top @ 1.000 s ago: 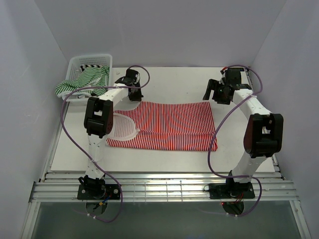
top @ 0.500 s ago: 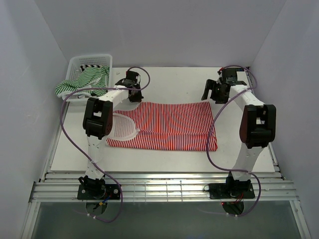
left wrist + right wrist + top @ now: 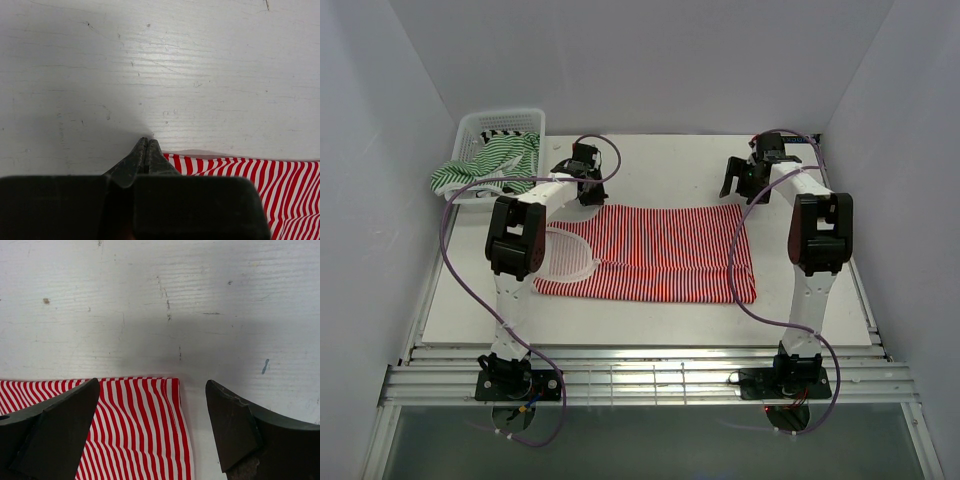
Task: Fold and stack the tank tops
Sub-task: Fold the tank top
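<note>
flat on the tabletop (image 3: 650,170), the red-and-white tank top (image 3: 660,255); over the white basket's (image 3: 468,125) rim at far left, the green-and-white tank top (image 3: 480,172). at the red one's far left corner, left claw (image 3: 146,150) pressed together, cloth inside or not impossible to tell; above its far right corner, right claw (image 3: 152,390) spread wide, empty.

One tank top (image 3: 660,255) lies on the table (image 3: 810,290) — another (image 3: 485,165) overhangs the far-left basket (image 3: 502,116).
</note>
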You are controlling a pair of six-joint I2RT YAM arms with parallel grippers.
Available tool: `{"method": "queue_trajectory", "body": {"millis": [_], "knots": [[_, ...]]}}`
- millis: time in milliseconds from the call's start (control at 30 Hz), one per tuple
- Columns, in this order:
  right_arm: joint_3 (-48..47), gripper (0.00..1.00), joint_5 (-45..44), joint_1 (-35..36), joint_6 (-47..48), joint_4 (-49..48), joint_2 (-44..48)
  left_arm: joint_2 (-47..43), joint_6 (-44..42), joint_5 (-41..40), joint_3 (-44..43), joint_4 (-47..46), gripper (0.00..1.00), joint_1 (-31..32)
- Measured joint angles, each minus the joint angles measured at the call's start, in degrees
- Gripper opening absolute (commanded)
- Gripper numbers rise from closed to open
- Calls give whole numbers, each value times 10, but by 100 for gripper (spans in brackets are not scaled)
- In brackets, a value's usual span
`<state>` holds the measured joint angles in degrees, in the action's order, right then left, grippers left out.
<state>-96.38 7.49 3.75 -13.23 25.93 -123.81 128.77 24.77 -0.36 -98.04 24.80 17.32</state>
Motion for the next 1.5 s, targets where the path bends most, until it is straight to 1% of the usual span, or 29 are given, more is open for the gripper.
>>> {"method": "queue_trajectory", "body": {"millis": [33, 167, 200, 267, 333, 367, 433, 467, 533, 567, 633, 667, 733, 767, 833, 867, 933, 1333, 1500], "knots": [[-2, 92, -2, 0, 0, 3, -3, 0, 1, 1, 0, -1, 0, 0], [-4, 100, -10, 0, -3, 10, -9, 0, 1, 6, 2, -5, 0, 0], [-5, 95, -11, 0, -4, 10, -12, 0, 1, 6, 2, -5, 0, 0], [-8, 91, -13, 0, -7, 10, -17, 0, 1, 8, 2, -6, 0, 0], [-9, 89, -14, 0, -11, 10, -19, -1, 1, 9, 5, -9, 0, 0], [-10, 82, -14, 0, -13, 10, -19, -2, 1, 9, 7, -11, 0, 0], [-10, 74, -17, 0, -15, 10, -21, -2, 1, 10, 8, -13, 0, 0], [-10, 64, -19, 0, -16, 10, -22, -2, 1, 10, 8, -14, 0, 0], [-11, 56, -22, 0, -19, 10, -24, -2, 1, 10, 9, -14, 0, 0], [-11, 48, -24, 0, -22, 10, -25, -2, 1, 10, 9, -14, 0, 0], [-11, 44, -26, 0, -26, 10, -27, -2, 1, 11, 9, -15, 0, 0], [-11, 38, -28, 0, -28, 10, -27, -2, 1, 12, 9, -15, 0, 0], [-11, 33, -33, 0, -28, 10, -27, -2, 1, 12, 9, -15, 0, 0], [-11, 27, -35, 0, -28, 11, -28, -2, 1, 12, 9, -16, 0, 0], [-11, 24, -41, 0, -28, 11, -29, -2, 1, 13, 9, -16, 0, 0], [-11, 16, -43, 0, -28, 11, -29, -2, 1, 14, 9, -17, 0, 0], [-12, 8, -46, 0, -27, 11, -30, -2, 1, 15, 9, -17, 0, 0], [-11, 8, -32, 0, -8, 7, -30, -5, 0, 19, 14, -23, 0, 0], [44, 8, -13, 0, 9, -26, 19, -34, 2, 31, 57, -31, 0, 1]]}}
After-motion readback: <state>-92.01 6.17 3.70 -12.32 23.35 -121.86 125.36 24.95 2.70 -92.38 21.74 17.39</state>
